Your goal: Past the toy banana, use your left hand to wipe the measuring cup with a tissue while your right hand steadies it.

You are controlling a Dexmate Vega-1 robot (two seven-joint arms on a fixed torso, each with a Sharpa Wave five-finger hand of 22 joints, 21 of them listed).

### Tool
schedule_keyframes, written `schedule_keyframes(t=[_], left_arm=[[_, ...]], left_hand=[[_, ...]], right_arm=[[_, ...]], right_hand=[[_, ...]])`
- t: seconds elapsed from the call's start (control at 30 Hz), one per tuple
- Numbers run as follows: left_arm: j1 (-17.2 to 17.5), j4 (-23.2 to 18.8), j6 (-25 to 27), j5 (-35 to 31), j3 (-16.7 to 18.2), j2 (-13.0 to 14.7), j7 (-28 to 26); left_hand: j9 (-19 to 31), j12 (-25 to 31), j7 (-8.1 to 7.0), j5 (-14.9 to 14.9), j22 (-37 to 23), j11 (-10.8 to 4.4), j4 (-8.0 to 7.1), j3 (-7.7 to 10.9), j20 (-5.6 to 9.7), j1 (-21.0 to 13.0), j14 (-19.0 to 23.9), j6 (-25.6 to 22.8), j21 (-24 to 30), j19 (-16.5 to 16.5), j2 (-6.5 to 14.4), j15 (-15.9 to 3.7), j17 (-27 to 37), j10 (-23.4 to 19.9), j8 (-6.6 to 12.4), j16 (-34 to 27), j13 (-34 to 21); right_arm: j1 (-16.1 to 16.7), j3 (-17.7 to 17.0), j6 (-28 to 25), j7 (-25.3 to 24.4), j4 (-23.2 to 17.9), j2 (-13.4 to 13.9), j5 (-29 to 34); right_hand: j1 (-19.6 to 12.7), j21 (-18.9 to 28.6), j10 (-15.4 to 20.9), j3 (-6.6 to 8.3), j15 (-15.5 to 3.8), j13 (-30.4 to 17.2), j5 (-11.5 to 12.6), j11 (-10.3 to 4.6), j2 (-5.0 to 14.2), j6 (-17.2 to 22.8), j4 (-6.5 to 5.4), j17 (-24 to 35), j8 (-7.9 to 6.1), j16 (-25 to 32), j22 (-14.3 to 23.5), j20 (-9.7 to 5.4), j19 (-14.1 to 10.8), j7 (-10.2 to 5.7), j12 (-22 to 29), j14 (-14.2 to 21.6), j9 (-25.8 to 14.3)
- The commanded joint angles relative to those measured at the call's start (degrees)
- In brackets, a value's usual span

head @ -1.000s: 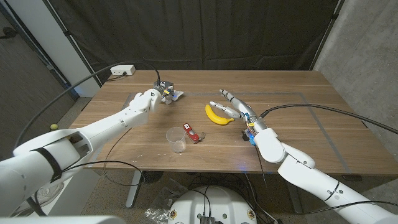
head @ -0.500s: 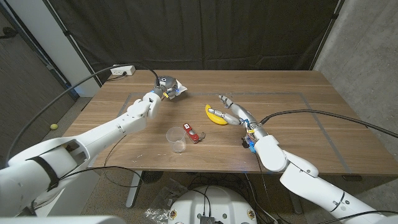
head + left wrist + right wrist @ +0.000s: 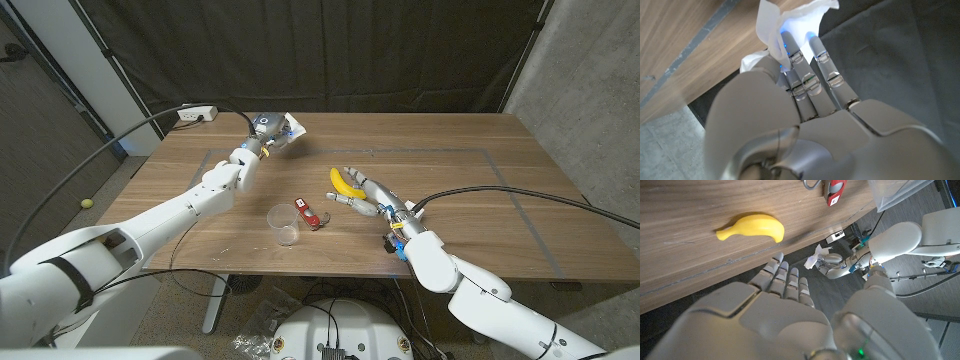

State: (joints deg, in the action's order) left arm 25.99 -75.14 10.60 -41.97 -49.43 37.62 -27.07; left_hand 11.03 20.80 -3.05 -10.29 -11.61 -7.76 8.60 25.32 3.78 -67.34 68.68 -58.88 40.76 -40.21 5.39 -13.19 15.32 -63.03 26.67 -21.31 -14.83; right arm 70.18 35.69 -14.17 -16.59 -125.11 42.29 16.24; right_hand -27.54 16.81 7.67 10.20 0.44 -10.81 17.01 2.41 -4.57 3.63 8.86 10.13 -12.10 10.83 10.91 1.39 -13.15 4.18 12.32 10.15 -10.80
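Since 1 s ago the white crumpled tissue (image 3: pixel 284 132) is being lifted by the gripping left hand (image 3: pixel 262 137) while the open right hand (image 3: pixel 362 195) is being drawn beside the yellow toy banana (image 3: pixel 343 181), so the clear plastic measuring cup (image 3: pixel 284 224), unheld on the table, is being left standing upright.

Yellow banana (image 3: pixel 345 181), white tissue (image 3: pixel 288 134)

You are working in a robotics lab: black curtains (image 3: pixel 330 50) behind a wooden table (image 3: pixel 480 150), cables (image 3: pixel 150 125) trailing.
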Motion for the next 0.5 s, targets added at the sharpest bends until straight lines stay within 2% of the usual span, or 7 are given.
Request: schedule_keyframes(t=[0.03,0.23,0.3,0.5], left_arm=[[1.1,0.4,-7.5,5.3,3.6,-0.8,-5.7],[1.7,1.5,-12.7,8.9,5.5,-1.6,-7.7],[1.9,1.5,-14.1,10.5,6.2,-1.9,-7.3],[1.6,2.4,-17.4,13.9,7.8,-3.0,-5.9]], left_hand=[[0.4,0.2,1.12,0.3,-0.1,-3.30,-0.12,0.13,2.13,-0.3,0.6,-1.0,0.5,-0.2,0.1,-0.21,0.4,-3.7,0.28,0.4,-0.4],[0.4,0.3,1.41,0.3,-0.1,-3.32,-0.12,0.18,2.22,-0.5,0.8,-1.2,0.9,-0.2,0.0,-0.17,0.6,-3.8,0.28,0.4,-0.7],[0.4,0.3,1.40,0.3,-0.1,-3.30,-0.10,0.19,2.22,-0.6,0.9,-1.3,1.0,-0.2,0.0,-0.19,0.7,-3.8,0.28,0.4,-0.8],[0.4,0.3,1.63,0.3,-0.1,-3.23,-0.17,0.19,2.23,-0.6,0.9,-1.2,1.3,0.0,-0.1,-0.10,0.9,-3.6,0.12,0.6,-1.0]], right_arm=[[1.5,2.1,2.7,-1.7,1.4,-1.3,-1.8],[2.4,2.6,5.7,-3.9,3.5,-2.6,-2.9],[2.8,2.6,6.4,-4.6,4.0,-3.0,-3.4],[4.0,2.4,11.3,-5.9,7.1,-4.5,-6.5]], right_hand=[[-0.3,-0.1,0.6,-0.49,0.78,-0.1,0.4,0.05,-1.15,1.6,0.03,0.0,-0.73,-0.1,0.1,1.77,0.0,-0.18,0.4,0.2,-0.3],[-0.6,-0.1,0.8,-0.47,0.54,-0.1,0.5,0.19,-1.10,2.0,0.02,0.0,-0.84,-0.2,0.1,1.64,-0.2,-0.13,0.4,0.0,-0.3],[-1.0,-0.1,0.9,-0.41,0.34,-0.2,0.6,0.31,-0.97,2.0,0.03,0.0,-0.79,-0.3,0.1,0.83,-0.2,-0.10,0.4,-0.1,-0.4],[-1.6,-0.2,1.0,-0.28,0.26,-0.2,0.8,0.44,-0.77,2.1,0.07,0.0,-0.75,-0.3,0.1,0.12,-0.4,0.01,0.5,-0.2,-0.4]])
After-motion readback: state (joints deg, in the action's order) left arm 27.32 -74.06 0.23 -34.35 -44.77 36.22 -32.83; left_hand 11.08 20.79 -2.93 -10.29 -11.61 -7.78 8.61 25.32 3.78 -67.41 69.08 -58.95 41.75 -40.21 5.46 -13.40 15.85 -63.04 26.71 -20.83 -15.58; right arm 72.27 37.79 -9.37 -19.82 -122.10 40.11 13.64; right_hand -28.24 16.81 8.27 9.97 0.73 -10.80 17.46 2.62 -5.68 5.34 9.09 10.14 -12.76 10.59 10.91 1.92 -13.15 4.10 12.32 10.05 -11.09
